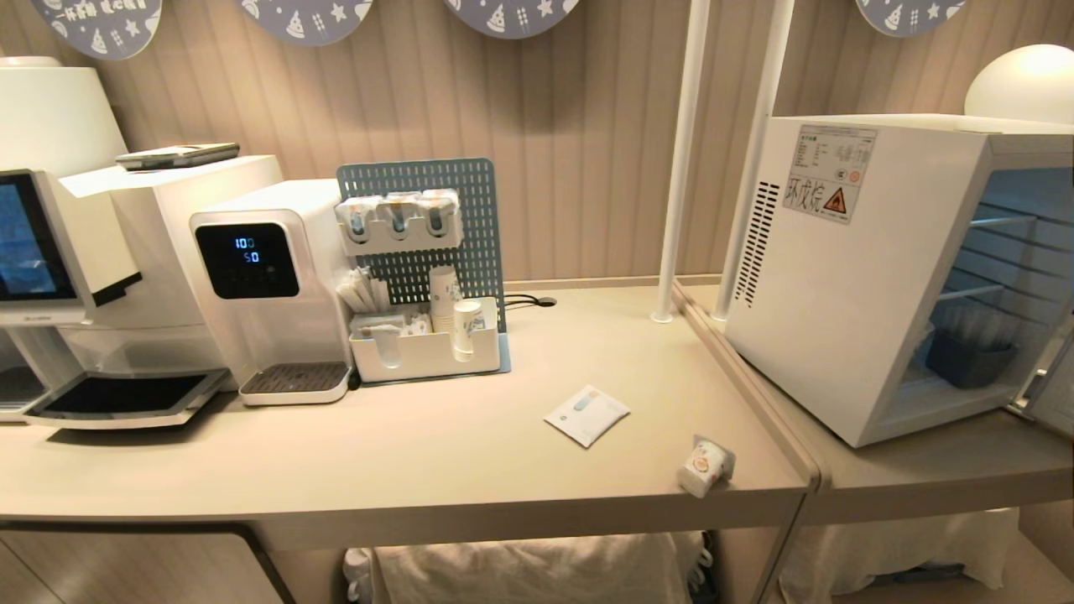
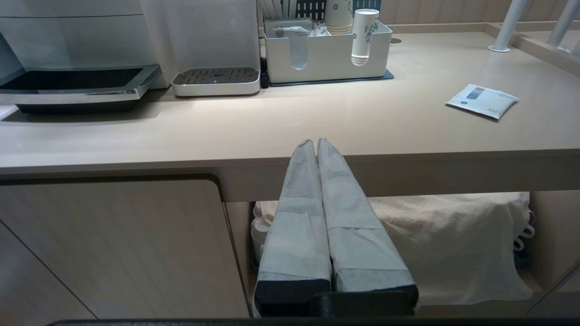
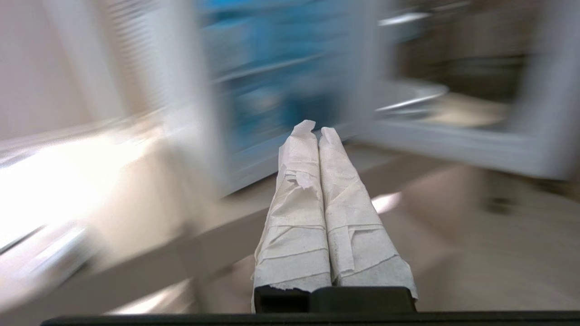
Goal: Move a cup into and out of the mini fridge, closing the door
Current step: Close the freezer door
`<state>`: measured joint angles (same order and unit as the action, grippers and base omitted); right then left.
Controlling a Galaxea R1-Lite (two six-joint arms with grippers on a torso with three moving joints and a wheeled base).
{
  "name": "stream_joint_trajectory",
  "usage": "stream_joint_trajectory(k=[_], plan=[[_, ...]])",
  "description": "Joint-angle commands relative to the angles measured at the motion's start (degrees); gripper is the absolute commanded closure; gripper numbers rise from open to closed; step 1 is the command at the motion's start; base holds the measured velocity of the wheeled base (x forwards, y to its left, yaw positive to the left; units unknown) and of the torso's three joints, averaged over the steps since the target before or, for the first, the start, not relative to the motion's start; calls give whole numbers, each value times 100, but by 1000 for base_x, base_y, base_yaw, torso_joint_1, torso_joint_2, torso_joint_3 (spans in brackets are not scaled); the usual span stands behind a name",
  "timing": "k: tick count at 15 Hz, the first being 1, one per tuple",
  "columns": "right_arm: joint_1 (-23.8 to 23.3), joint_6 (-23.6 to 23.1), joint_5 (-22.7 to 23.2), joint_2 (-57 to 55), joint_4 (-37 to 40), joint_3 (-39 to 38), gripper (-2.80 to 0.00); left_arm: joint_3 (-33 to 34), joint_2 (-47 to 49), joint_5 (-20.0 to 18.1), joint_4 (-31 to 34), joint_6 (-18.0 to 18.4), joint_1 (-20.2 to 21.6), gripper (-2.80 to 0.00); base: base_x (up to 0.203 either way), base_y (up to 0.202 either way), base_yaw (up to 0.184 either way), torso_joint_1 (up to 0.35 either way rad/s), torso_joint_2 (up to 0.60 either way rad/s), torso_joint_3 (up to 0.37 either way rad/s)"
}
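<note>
Worktop (image 1: pixel 419 436) runs wide across my head view, with a second, slightly lower one butted against it on the right. Mini fridge (image 1: pixel 847 277) stands on that right-hand surface, interior lit blue, wire shelves showing, a dark basket (image 1: pixel 969 356) on its floor. The door (image 1: pixel 1053 394) is swung open; I only catch its edge at the far right. Far left: a coffee machine (image 1: pixel 59 252), then a water dispenser (image 1: pixel 268 285) with a lit display. Beside that, a blue pegboard (image 1: pixel 470 226) behind a white organiser tray (image 1: pixel 424 352) holding tall paper cups (image 1: pixel 445 298). A flat white sachet (image 1: pixel 586 413) lies mid-worktop.

The cup (image 1: pixel 705 466) lies tipped on its side at the near right corner of the main worktop, outside the fridge, nothing touching it.

Left end effector (image 2: pixel 316 141): wrapped fingers pressed together, empty, just below the worktop's near edge. Right end effector (image 3: pixel 312 129): fingers pressed together too, empty, pointing toward what is probably the open fridge, the view being badly smeared.
</note>
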<state>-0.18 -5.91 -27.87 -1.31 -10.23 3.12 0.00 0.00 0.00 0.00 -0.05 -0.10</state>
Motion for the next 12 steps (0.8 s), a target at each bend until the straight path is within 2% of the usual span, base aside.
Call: stream_joint_trajectory(k=[1, 3, 5, 6, 9, 12], plan=[[-5, 320, 1299, 148, 417, -192, 0, 0, 9, -4, 0, -4, 5, 0, 0, 0, 0, 0, 0, 0], [-4, 415, 2041, 141, 1349, 9, 0, 0, 9, 0, 0, -4, 1, 0, 0, 0, 0, 0, 0, 0], [-2, 396, 2820, 132, 1755, 13, 0, 0, 9, -7, 0, -4, 9, 0, 0, 0, 0, 0, 0, 0], [-7, 338, 2880, 130, 1963, 30, 0, 0, 9, 0, 0, -4, 1, 0, 0, 0, 0, 0, 0, 0], [-8, 512, 2805, 131, 1699, -39, 0, 0, 9, 0, 0, -4, 1, 0, 0, 0, 0, 0, 0, 0], [1, 495, 2813, 122, 1699, -39, 0, 0, 9, -8, 0, 5, 2, 0, 0, 0, 0, 0, 0, 0]])
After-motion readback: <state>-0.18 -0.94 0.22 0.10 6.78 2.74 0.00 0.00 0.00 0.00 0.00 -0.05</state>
